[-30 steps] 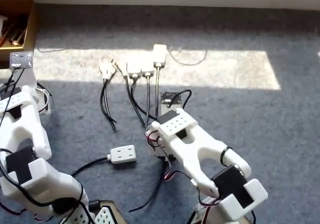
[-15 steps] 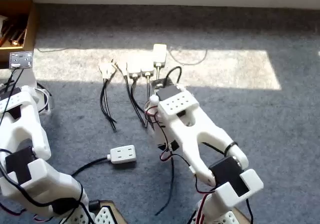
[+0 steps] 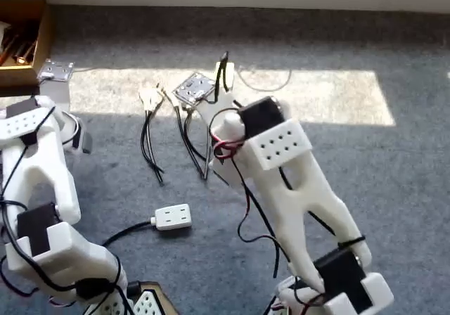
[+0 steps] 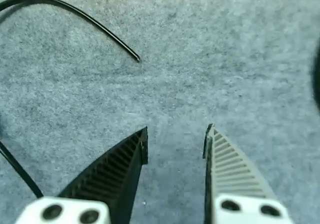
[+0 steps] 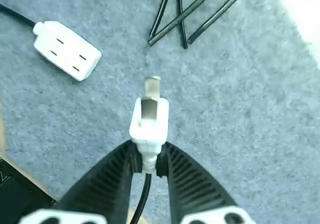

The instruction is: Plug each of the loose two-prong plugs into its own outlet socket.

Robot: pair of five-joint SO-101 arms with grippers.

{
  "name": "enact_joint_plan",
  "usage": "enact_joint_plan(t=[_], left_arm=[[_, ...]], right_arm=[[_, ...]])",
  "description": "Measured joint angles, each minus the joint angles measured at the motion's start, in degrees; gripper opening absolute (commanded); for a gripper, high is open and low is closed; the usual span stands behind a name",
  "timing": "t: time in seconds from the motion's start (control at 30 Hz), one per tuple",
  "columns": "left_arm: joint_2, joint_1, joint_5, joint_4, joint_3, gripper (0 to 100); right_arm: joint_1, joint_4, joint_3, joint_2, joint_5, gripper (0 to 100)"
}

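1. Plug: clamped at its cord end in the right gripper, prongs pointing away, over the carpet.
2. Outlet block: flat on carpet, apart from the plug.
3. Left gripper: fingers apart, over carpet.

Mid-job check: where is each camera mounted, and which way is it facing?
High view: fixed overhead, looking down at carpet, left arm, right arm, outlet block.
Left wrist view: on left arm, facing carpet; left gripper, fingers open.
Right wrist view: on right arm, facing carpet; right gripper shut on plug.
Shared: high and right wrist views both show the outlet block.
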Motion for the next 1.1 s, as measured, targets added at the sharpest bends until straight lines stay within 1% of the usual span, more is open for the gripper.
enact_joint_plan(t=[0.03,0.1,0.2,0.27,0.4,0.5,0.63,0.7,0.77,0.87,0.93,1.0,1.1], left_arm=[[0.0,0.7,0.0,4.31,-2.99,22],[0.0,3.08,-1.49,12.4,-8.7,23],[-3.08,8.7,-2.2,23.3,-14.77,23],[-7.21,12.84,-2.37,26.11,-16.26,23],[-18.46,20.31,-2.46,26.64,-15.3,23],[-26.2,23.21,-2.37,22.77,-8.79,23],[-33.32,25.23,-0.26,10.64,5.98,24],[-36.84,25.93,-0.44,4.04,13.45,28],[-40.26,27.34,-0.44,-0.7,19.96,35],[-45.71,30.24,-0.44,-4.84,28.57,45],[-49.67,32.09,-0.53,-6.42,31.74,48],[-53.98,33.58,-0.53,-6.95,33.49,48],[-59.08,34.64,-0.44,-7.12,34.46,45]], right_arm=[[-0.35,-0.09,0.97,-2.73,0.09,0.6],[-3.43,-0.97,5.19,-8.26,0.26,0.6],[-8.79,-8.44,16.18,-15.38,-2.02,0.6],[-10.29,-15.74,25.93,-18.73,-3.34,0.6],[-9.14,-30.59,43.69,-22.51,-4.13,0.6],[-7.56,-39.82,49.32,-23.65,-5.36,0.6],[-7.47,-46.24,50.11,-24.18,-7.38,0.6],[-9.14,-47.82,50.64,-24.18,-8.44,0.6],[-11.16,-48.44,50.73,-24.18,-8.88,0.6],[-12.48,-48.7,50.73,-24.18,-9.67,0.6],[-12.57,-48.79,51.69,-24.26,-10.29,0.6],[-12.48,-48.79,52.75,-24.26,-10.37,0.6],[-12.48,-49.93,53.36,-24.26,-10.64,0.6]])
